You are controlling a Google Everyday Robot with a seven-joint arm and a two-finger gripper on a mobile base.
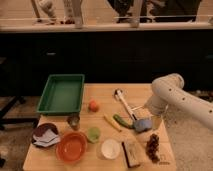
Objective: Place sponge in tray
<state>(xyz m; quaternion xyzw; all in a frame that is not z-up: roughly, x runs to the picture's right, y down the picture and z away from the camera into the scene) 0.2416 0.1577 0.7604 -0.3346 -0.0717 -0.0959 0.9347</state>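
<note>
The grey-blue sponge (141, 125) lies on the wooden table (102, 95), right of centre. My gripper (146, 120) comes down from the white arm (172, 92) on the right and hovers well above the sponge, over its right side. The green tray (62, 93) stands at the table's back left, empty, well away from the sponge and gripper.
An orange fruit (93, 105), a green pickle-like item (120, 121), a yellow stick (111, 123) and a white dish brush (124, 102) lie mid-table. Along the front are an orange bowl (71, 147), green cup (93, 134), white cup (110, 148), tan block (132, 152), grapes (152, 147) and a chip bag (45, 136).
</note>
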